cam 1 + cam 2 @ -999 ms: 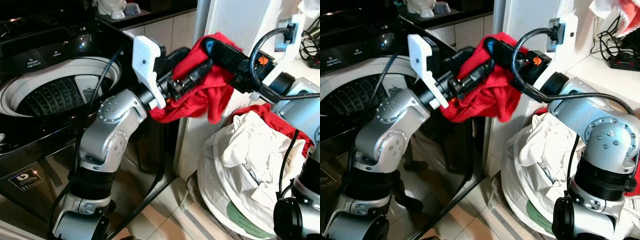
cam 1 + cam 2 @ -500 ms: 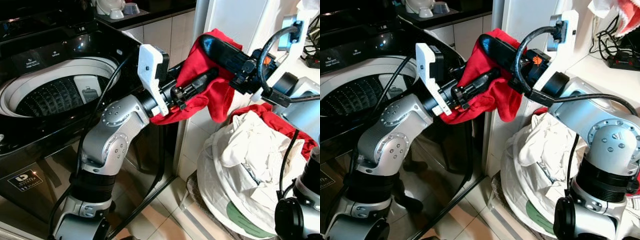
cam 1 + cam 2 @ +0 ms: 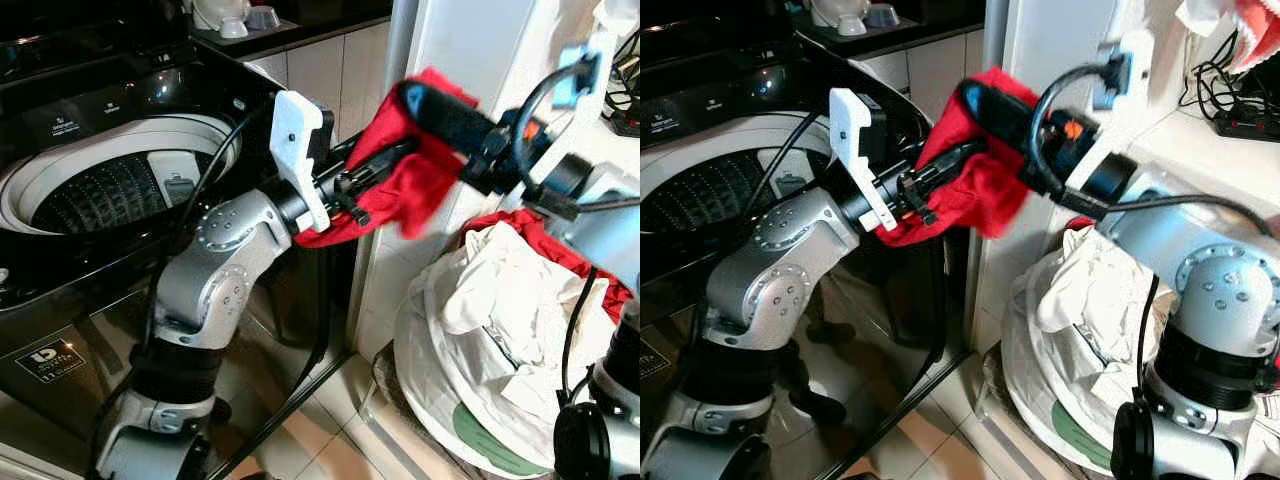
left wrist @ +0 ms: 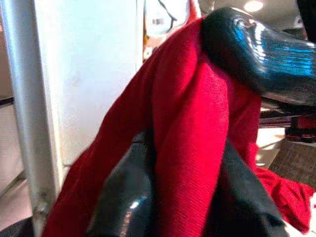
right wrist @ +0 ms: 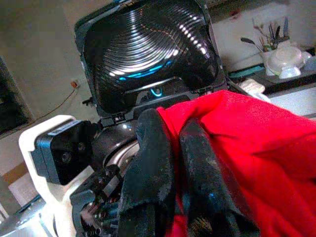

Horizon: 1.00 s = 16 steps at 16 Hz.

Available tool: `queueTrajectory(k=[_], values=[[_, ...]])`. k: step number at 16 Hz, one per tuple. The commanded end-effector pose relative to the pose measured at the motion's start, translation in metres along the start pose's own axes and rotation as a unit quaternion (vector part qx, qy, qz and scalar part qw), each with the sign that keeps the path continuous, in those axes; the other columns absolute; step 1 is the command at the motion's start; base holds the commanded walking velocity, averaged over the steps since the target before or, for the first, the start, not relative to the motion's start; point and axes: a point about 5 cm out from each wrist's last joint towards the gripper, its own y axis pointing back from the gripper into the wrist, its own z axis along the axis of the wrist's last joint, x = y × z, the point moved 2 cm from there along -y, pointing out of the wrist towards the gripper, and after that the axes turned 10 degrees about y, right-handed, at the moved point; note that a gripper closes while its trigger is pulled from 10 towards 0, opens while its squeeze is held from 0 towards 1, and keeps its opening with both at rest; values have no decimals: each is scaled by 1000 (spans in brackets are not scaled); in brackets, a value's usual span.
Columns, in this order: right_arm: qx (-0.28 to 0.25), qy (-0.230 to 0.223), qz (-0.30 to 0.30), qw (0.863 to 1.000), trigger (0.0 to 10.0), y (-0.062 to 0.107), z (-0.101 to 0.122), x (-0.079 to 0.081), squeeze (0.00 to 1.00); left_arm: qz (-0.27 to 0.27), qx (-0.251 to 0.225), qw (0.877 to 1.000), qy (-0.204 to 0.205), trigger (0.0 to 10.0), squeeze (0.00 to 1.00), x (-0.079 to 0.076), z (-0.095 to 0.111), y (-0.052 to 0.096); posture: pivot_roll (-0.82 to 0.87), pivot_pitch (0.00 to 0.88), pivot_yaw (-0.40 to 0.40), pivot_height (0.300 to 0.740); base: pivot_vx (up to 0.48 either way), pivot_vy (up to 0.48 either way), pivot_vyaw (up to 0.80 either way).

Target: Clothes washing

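A red garment [image 3: 400,190] hangs in the air between the open top-loading washing machine [image 3: 215,135] on the left and the laundry basket [image 3: 425,400] on the right. My left gripper [image 3: 408,150] is shut on it from below, with the cloth [image 4: 190,148] pinched between its black fingers [image 4: 123,202]. From the right, my right gripper [image 3: 412,98] is shut on the garment's top fold; its fingers [image 5: 148,182] clamp the red cloth [image 5: 256,148]. The washer drum [image 3: 100,195] lies to the left of both grippers.
The basket is heaped with white clothes [image 3: 490,290] and another red piece [image 3: 560,250]. A white cabinet panel [image 3: 470,40] stands right behind the garment. The washer's raised lid [image 5: 148,54] is at the back. Tiled floor [image 3: 330,440] lies below.
The right arm is now blurred with motion, and the garment's hanging tail has swung up and inward. The left arm has shifted slightly left. Both grippers keep hold of the garment.
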Motion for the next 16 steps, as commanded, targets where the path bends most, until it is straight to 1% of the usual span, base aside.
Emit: queueTrajectory(k=[1,2,3,5,8,9,10,11,12,13,14,15,16], values=[[-16,19,9,1000,0,0,8,5,0,10,19,1000,-14,0,0,3,-2,-1,-83,0,19,740,0,0,0],[-15,19,8,1000,0,0,8,5,0,11,29,999,-18,0,0,3,-5,0,-83,0,20,740,0,0,0],[-13,19,8,1000,0,0,7,6,0,12,28,1000,4,0,0,4,-7,2,-83,0,23,740,0,0,0],[-13,19,6,1000,0,0,6,6,0,15,19,1000,-13,0,0,6,-4,2,-83,0,23,740,0,0,0],[-12,17,1,1000,0,0,6,5,0,24,1,999,-22,0,0,12,3,4,-79,0,22,740,0,0,0],[-12,17,2,1000,0,0,5,5,0,35,-8,999,-24,0,0,15,7,4,-79,0,22,740,0,0,0],[-10,18,1,1000,2549,0,5,5,459,42,-12,999,-26,0,0,18,10,4,-77,0,21,740,0,0,0],[-9,13,6,1000,10000,-1,4,6,1000,75,-21,996,-39,0,0,29,16,6,-77,0,22,740,0,0,0],[-11,10,16,1000,10000,-1,5,8,1000,111,-24,992,-58,0,0,41,23,8,-76,0,24,740,0,0,0],[-9,14,18,1000,10000,-1,4,9,1000,137,-27,987,-75,0,0,50,28,11,-77,0,24,740,0,0,0],[10,38,2,999,10000,-2,0,7,1000,182,-18,976,-120,0,0,67,36,16,-75,0,25,740,0,0,0],[37,63,-13,997,10000,-3,-6,5,976,246,-3,949,-198,0,0,89,51,25,-74,0,25,740,0,0,0],[56,79,-7,995,10000,-4,-12,8,0,287,10,923,-256,0,0,105,65,32,-70,0,24,740,0,0,0]])
